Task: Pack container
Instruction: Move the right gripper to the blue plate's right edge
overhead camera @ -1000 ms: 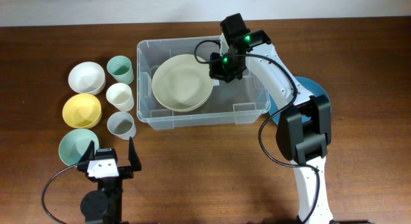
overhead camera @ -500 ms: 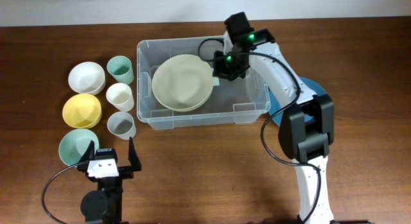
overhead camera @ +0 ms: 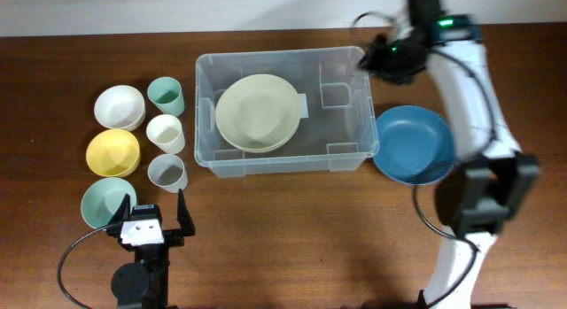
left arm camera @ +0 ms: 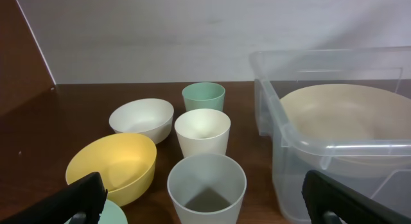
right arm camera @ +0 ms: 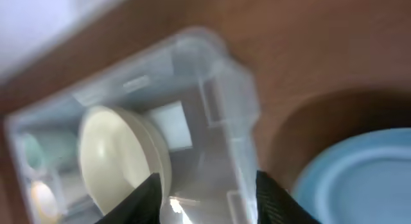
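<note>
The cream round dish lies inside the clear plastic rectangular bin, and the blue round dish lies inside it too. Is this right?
No: the blue round dish lies outside the clear plastic rectangular bin, beside its right end; the cream round dish is inside. The overhead view shows this.

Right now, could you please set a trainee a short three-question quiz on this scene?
1. True or false: the blue plate lies inside the container.
2. How many cups stand left of the container?
3. What lies in the container? A: cream bowl. B: blue plate. C: one of the cups.
Key: 1 false; 2 three; 3 A.
</note>
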`<state>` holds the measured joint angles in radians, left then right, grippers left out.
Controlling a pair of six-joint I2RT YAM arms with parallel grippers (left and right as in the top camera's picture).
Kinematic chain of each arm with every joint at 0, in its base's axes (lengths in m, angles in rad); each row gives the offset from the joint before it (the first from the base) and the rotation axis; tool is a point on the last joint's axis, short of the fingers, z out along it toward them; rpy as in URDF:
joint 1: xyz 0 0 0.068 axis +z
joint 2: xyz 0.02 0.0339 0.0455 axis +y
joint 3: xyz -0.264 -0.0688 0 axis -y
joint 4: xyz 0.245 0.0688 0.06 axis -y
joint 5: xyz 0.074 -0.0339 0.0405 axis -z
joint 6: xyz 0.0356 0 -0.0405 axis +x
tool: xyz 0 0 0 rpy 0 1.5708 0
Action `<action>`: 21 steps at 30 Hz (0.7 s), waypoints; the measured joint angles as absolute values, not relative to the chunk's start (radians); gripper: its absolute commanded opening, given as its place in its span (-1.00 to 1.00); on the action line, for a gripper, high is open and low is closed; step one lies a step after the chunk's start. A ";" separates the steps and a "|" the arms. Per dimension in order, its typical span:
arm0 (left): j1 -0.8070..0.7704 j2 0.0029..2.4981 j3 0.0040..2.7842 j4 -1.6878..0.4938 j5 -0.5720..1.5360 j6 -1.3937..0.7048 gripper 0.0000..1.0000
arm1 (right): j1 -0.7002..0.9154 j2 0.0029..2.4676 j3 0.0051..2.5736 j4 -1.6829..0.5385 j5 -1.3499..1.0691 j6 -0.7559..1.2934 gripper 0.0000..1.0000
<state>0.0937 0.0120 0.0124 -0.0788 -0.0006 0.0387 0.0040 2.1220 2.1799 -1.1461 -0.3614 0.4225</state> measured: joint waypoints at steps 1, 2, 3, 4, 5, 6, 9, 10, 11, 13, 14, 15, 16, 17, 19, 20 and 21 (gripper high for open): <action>0.094 0.012 0.012 -0.079 -0.001 0.039 0.99 | -0.026 2.090 2.188 -1.148 -0.357 0.425 0.14; 0.094 0.012 0.012 -0.079 -0.001 0.039 0.99 | -0.054 2.058 2.192 -1.149 -0.355 0.423 0.26; 0.094 0.012 0.012 -0.079 -0.001 0.039 1.00 | -0.088 2.023 2.195 -1.149 -0.351 0.415 0.36; 0.094 0.012 0.012 -0.079 -0.001 0.039 0.99 | -0.116 1.994 2.196 -1.151 -0.347 0.416 0.43; 0.094 0.012 0.012 -0.079 -0.001 0.038 0.99 | -0.128 1.980 2.197 -1.155 -0.345 0.415 0.50; 0.094 0.012 0.012 -0.079 -0.001 0.039 0.99 | -0.150 1.958 2.198 -1.161 -0.341 0.413 0.60; 0.094 0.012 0.012 -0.079 -0.001 0.039 0.99 | -0.208 1.897 2.199 -1.212 -0.337 0.408 0.72; 0.094 0.012 0.012 -0.079 -0.001 0.039 0.99 | -0.224 1.884 2.201 -1.231 -0.337 0.408 0.81; 0.094 0.012 0.012 -0.079 -0.001 0.039 0.99 | -0.238 1.872 2.203 -1.254 -0.336 0.405 0.90; 0.094 0.012 0.012 -0.079 -0.001 0.038 0.99 | -0.263 1.860 2.204 -1.308 -0.329 0.394 0.98; 0.094 0.012 0.012 -0.079 -0.001 0.039 0.99 | -0.273 1.858 2.205 -1.339 -0.317 0.389 0.97; 0.094 0.012 0.012 -0.079 -0.001 0.039 1.00 | -0.279 1.858 2.205 -1.375 -0.299 0.385 0.98; 0.094 0.012 0.012 -0.079 -0.001 0.039 0.99 | -0.282 1.860 2.204 -1.404 -0.280 0.384 0.98; 0.094 0.012 0.012 -0.079 -0.001 0.039 0.99 | -0.283 1.861 2.200 -1.427 -0.260 0.383 0.98; 0.094 0.012 0.012 -0.079 -0.001 0.039 0.99 | -0.283 1.861 2.180 -1.458 -0.227 0.381 0.98; 0.094 0.012 0.012 -0.079 -0.001 0.038 0.99 | -0.283 1.861 2.159 -1.467 -0.204 0.381 0.98; 0.094 0.012 0.012 -0.079 -0.001 0.039 0.99 | -0.283 1.861 2.137 -1.474 -0.184 0.381 0.98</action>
<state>0.0937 0.0120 0.0124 -0.0788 -0.0006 0.0387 -0.2829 1.8606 2.1368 -1.4738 -0.1844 0.3809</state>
